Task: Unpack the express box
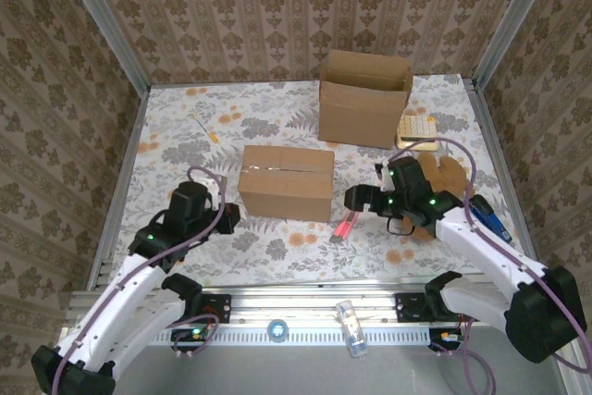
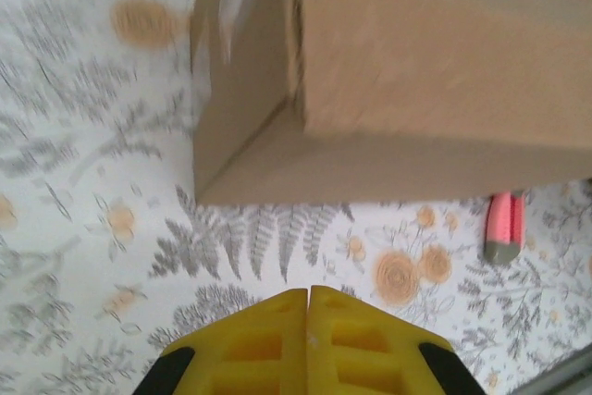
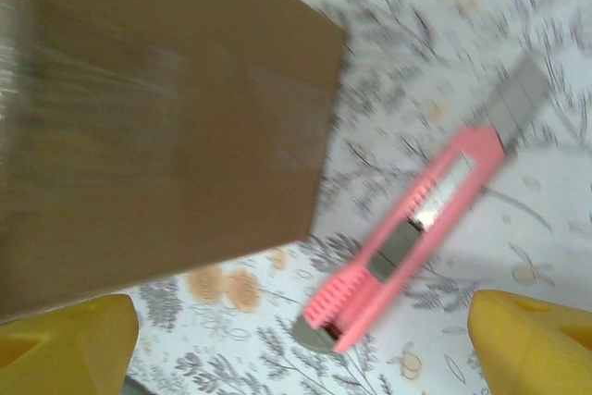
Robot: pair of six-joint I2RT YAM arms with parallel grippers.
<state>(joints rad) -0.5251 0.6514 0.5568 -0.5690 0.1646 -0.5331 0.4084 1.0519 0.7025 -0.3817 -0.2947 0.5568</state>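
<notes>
1 taped box (image 1: 287,182) w/ pink cutter (image 3: 407,238)

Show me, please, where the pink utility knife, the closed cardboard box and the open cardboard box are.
pink utility knife (image 3: 407,233), right wrist view, middle of its pink handle.
closed cardboard box (image 1: 285,196), top external view, its front wall.
open cardboard box (image 1: 361,117), top external view, its front wall.

White arm links (image 1: 118,291), black joints (image 1: 190,206), lilac cables (image 1: 198,171), green LEDs (image 1: 392,174), yellow ribbed jaws.
</notes>
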